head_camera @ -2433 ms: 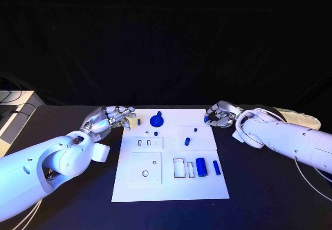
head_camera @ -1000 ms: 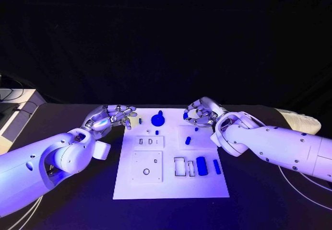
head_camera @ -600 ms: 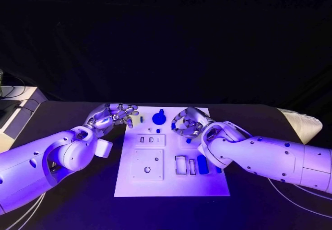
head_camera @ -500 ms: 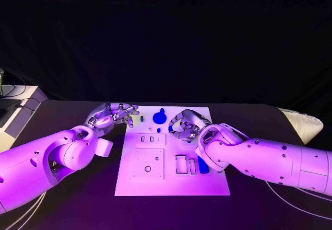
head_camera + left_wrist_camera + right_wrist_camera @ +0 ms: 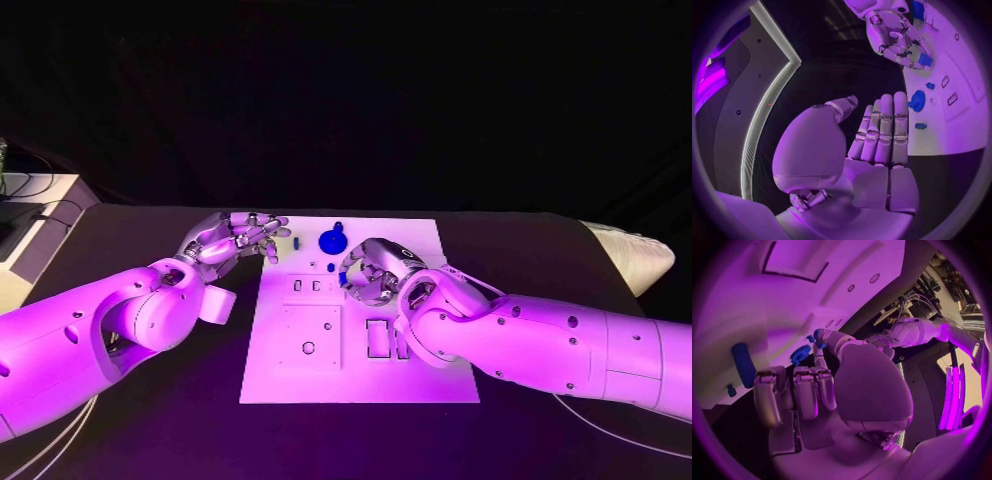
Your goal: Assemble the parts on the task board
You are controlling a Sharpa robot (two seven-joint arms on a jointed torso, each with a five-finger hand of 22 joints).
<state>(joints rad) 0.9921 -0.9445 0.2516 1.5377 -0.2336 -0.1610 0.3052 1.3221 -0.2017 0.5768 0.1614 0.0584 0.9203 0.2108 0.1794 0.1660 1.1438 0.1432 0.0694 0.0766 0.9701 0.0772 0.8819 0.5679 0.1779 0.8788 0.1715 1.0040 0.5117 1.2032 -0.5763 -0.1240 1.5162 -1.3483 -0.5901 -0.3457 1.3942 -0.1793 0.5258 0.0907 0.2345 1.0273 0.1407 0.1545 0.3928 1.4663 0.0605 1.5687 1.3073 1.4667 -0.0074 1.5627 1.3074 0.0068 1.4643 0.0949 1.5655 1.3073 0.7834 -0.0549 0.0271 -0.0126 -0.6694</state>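
Note:
The white task board [image 5: 296, 375] lies in the middle of the black table. A round blue part [image 5: 333, 240] stands near its far edge, with a small blue part [image 5: 329, 267] just in front of it. My right hand [image 5: 372, 272] hovers over the board's middle and pinches a small blue part [image 5: 924, 60] at its fingertips; the right forearm covers the board's right side. My left hand [image 5: 238, 238] sits off the board's far left corner, fingers side by side, holding nothing. The right wrist view has a blue cylinder [image 5: 743, 364] lying on the board [image 5: 817, 290].
Rectangular slots [image 5: 372, 338] and a raised square plate with a hole [image 5: 307, 337] mark the board's near half. A pale cabinet [image 5: 18, 195] stands off the table's left edge, and a white rounded object [image 5: 637, 255] lies at the right.
My right hand has travelled from the board's far right corner leftward and nearer, over the board's middle, still pinching the small blue part. The left hand has hardly moved.

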